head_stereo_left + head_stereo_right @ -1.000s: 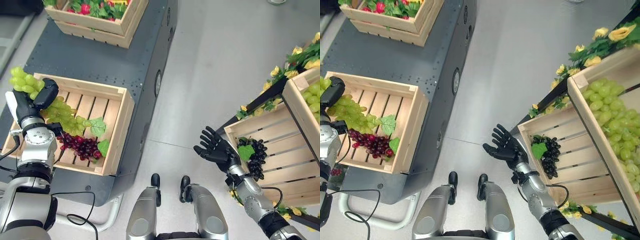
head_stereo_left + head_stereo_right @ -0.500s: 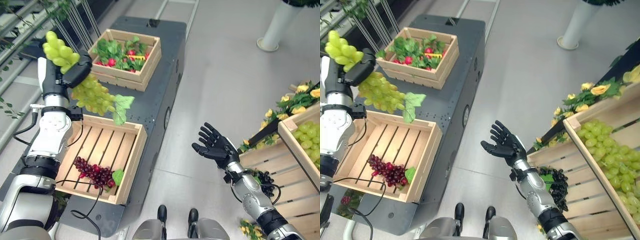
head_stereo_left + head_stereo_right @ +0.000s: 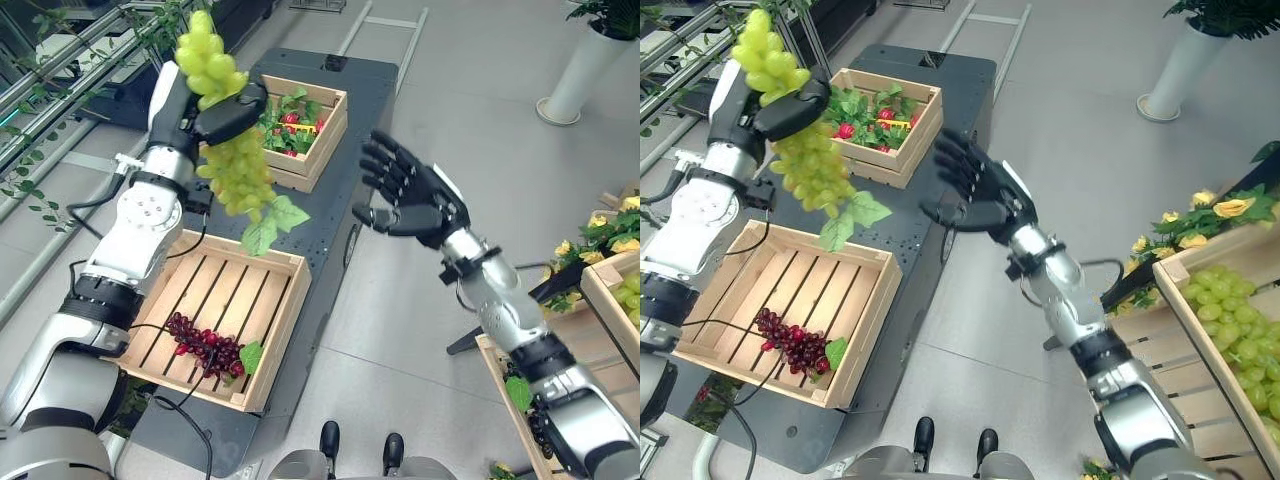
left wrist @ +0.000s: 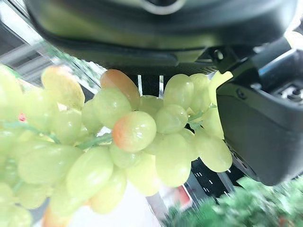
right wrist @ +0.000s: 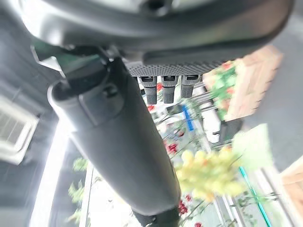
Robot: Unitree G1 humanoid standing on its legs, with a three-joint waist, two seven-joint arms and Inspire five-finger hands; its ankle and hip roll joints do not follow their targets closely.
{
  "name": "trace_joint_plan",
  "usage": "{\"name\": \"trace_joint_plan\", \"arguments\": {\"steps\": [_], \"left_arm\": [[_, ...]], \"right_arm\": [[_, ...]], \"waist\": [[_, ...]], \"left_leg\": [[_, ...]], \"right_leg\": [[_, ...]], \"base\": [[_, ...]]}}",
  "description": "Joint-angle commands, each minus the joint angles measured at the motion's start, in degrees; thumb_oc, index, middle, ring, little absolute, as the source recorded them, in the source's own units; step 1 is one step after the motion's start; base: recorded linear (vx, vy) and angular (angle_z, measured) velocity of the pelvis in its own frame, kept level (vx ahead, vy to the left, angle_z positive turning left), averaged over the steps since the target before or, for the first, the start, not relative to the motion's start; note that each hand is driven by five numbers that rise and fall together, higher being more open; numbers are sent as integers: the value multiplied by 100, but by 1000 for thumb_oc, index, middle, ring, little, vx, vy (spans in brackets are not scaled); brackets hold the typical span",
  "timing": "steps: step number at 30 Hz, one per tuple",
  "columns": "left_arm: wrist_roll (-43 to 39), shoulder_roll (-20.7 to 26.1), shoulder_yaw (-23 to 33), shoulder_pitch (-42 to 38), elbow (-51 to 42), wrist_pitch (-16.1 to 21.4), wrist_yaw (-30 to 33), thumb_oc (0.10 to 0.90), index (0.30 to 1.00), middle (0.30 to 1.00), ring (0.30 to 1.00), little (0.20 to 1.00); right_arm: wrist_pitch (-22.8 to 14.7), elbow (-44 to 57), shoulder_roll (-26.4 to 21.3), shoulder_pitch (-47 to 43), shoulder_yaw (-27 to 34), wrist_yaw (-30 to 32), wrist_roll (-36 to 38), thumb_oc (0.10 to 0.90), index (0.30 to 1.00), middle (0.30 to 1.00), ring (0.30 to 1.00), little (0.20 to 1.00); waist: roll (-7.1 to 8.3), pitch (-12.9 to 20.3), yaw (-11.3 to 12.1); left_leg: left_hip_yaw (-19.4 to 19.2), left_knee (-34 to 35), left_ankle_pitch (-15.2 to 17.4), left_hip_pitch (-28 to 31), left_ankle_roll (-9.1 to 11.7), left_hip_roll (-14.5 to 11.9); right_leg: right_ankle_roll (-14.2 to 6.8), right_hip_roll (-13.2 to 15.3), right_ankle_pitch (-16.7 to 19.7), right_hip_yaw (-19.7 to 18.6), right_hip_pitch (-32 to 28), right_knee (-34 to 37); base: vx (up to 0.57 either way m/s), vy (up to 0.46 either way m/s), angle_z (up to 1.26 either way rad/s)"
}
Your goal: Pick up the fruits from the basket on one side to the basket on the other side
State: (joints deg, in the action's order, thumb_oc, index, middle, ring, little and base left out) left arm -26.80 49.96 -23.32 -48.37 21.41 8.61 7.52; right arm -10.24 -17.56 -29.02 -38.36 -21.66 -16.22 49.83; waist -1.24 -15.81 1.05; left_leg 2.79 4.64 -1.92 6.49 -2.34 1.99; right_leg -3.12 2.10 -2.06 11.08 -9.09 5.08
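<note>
One bunch of pale green grapes with a green leaf (image 3: 235,160) is held aloft, clamped in the curled fingers of the left hand (image 3: 225,112), above the slatted wooden crate (image 3: 276,300) where a dark red grape bunch (image 3: 205,345) lies. The right hand (image 3: 410,195) is raised nearby, fingers spread, holding nothing.

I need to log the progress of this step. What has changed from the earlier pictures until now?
The left hand has lifted the green grapes out of the near crate and carried them up and toward the right hand. The right hand, open, rose from beside the shelf crates to meet them. The grip on the green grapes stayed shut; the red grapes stayed in the near crate.
</note>
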Motion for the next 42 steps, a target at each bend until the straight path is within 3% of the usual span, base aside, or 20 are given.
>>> {"name": "trace_joint_plan", "arguments": {"steps": [1,5,8,13,21,31,37,42], "left_arm": [[-256,-105,-2,-925,15,435,-11,400,300,300,300,300],[-219,-278,-29,-918,-226,332,-143,400,300,300,300,300],[-296,-405,-98,-945,-292,330,-246,400,300,300,300,300],[-511,-780,-283,-1116,-223,428,-459,400,300,300,300,300],[-975,-1038,-401,-1153,-626,357,-854,400,300,300,300,300],[-1203,-1260,-596,-1311,-676,354,-1012,400,300,300,300,300],[-1347,-1345,-706,-1345,-720,106,-1220,400,300,300,300,300],[-1299,-1450,-800,-1381,-506,98,-1340,400,300,300,300,300]], "right_arm": [[-97,160,-299,2,-48,385,-334,800,900,900,900,900],[271,55,-304,-193,-102,257,-289,800,900,900,900,900],[289,29,-271,-348,-172,209,30,800,900,900,900,900],[622,-316,25,-617,-279,-45,608,800,900,900,900,900],[1078,-346,223,-657,-428,-121,617,800,900,900,900,900],[1363,-563,490,-1077,-748,-236,790,800,900,900,900,900],[1362,-477,633,-1241,-909,-204,966,800,900,900,900,900],[758,-516,867,-1434,-897,-149,1256,800,900,900,900,900]], "waist": [[7,1307,-4],[42,1327,-33],[65,1345,-37],[90,1381,-46],[121,1422,-74],[143,1490,-61],[158,1514,-19],[138,1535,3]], "left_leg": [[48,36,315,-200,253,254],[-17,36,343,-138,246,240],[-47,36,360,-97,244,231],[-93,36,414,4,224,229],[-145,36,465,50,214,202],[-181,36,479,75,237,156],[-182,36,464,59,237,145],[-169,36,472,80,222,147]], "right_leg": [[-7,-46,149,-218,281,-8],[21,-69,132,-269,233,-8],[37,-81,117,-273,195,-8],[56,-98,87,-312,118,-8],[66,-125,54,-363,89,-8],[87,-159,27,-369,65,-8],[107,-168,4,-342,60,-8],[122,-181,-17,-363,39,-8]], "base": [[0,0,0],[15,-19,-5],[26,-24,-9],[48,-21,-9],[17,-5,-4],[11,2,-3],[0,-2,-1],[0,0,0]]}}
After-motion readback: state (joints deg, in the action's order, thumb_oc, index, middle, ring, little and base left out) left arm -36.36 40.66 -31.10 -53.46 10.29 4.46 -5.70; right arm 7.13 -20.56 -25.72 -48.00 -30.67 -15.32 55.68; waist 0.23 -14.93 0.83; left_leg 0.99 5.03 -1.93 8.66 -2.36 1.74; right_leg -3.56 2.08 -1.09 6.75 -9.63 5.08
